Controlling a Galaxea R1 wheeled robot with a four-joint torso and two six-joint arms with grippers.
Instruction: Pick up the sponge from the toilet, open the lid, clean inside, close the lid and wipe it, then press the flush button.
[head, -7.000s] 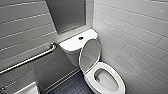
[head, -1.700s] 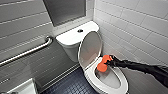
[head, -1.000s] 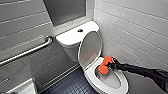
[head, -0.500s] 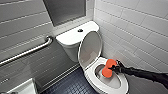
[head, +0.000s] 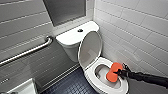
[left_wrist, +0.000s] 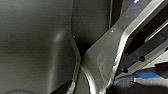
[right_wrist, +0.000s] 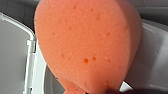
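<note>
- The right gripper (head: 118, 73) was closed on one edge of the sponge (head: 111, 75), fingers pinched into the foam
- The sponge hung over the bowl of the toilet (head: 92, 77), just inside its rim, with the lid (head: 90, 48) raised
- Pressing its broad face to the bowl wall in slow sweeps seemed best
- It looked bright orange, porous and rounded, squeezed narrow at the grip

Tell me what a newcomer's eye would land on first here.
The bright orange sponge stands out first, held by the right gripper at the bowl of the white toilet. Next comes the raised lid, upright before the tank, with the dark flush button on the tank top.
</note>
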